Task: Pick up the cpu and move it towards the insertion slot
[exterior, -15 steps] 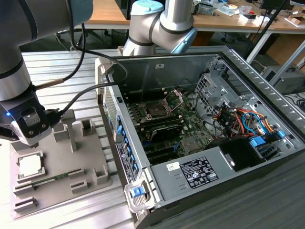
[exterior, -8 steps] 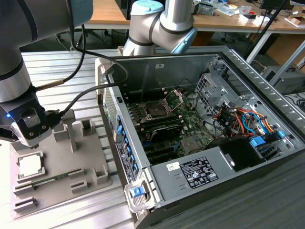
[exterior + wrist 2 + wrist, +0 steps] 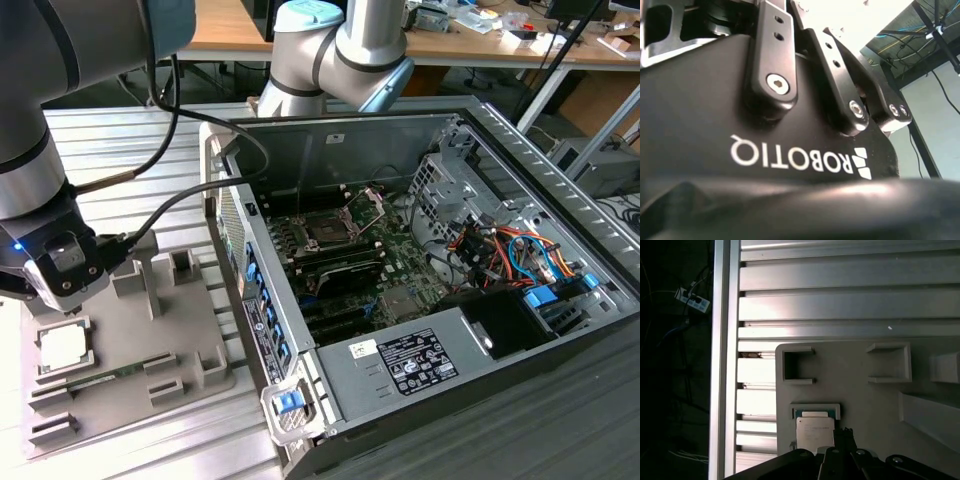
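The cpu (image 3: pixel 62 345) is a small pale silvery square lying flat in a recess of the grey fixture plate (image 3: pixel 190 330), at the exterior view's left. My gripper (image 3: pixel 62 295) hangs just above it, apart from it and holding nothing. In the first wrist view the cpu (image 3: pixel 815 432) lies close to the dark gripper (image 3: pixel 845 440). The second wrist view shows the gripper's black body and linkages (image 3: pixel 790 125) up close. The insertion slot (image 3: pixel 330 228), a square socket with its silver bracket raised, sits on the motherboard inside the open computer case.
The case's tall side wall (image 3: pixel 250 290) stands between the fixture plate and the motherboard. Raised grey blocks (image 3: pixel 135 275) and a thin green memory stick (image 3: pixel 95 378) sit on the plate. Cables (image 3: pixel 500 250) and a drive cage fill the case's far side. Slatted aluminium table (image 3: pixel 840 290) lies beneath.
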`<move>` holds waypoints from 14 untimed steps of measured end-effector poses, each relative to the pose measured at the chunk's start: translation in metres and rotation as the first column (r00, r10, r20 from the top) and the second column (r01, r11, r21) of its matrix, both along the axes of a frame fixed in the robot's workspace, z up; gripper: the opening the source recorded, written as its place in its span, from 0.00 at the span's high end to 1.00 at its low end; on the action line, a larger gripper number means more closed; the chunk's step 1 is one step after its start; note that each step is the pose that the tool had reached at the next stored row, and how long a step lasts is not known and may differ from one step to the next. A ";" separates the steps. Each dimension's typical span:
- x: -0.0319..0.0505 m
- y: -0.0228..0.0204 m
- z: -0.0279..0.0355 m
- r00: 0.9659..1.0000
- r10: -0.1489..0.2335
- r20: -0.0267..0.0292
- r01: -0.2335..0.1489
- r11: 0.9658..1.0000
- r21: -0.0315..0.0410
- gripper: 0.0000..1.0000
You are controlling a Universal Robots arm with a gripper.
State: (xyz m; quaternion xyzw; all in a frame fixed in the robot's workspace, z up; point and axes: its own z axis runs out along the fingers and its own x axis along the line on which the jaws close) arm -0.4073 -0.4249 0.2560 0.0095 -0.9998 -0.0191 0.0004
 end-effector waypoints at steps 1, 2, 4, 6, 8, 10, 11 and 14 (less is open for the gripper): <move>0.0000 -0.0003 -0.0002 1.000 0.000 0.000 0.000 1.000 0.000 0.89; 0.0000 -0.0005 -0.0002 1.000 0.000 0.000 0.000 1.000 0.000 0.89; 0.0000 -0.0011 -0.0006 1.000 0.000 0.000 0.000 1.000 0.000 0.89; 0.0000 -0.0016 -0.0008 1.000 0.000 0.000 0.000 1.000 0.000 0.89; 0.0000 -0.0021 -0.0011 1.000 0.000 0.000 0.000 1.000 0.000 0.89; 0.0000 -0.0029 -0.0015 1.000 0.000 0.000 0.000 1.000 0.000 0.89; 0.0000 -0.0032 -0.0016 1.000 0.000 0.000 0.000 1.000 0.000 0.89; 0.0000 -0.0041 -0.0021 1.000 0.000 0.000 0.000 1.000 0.000 0.89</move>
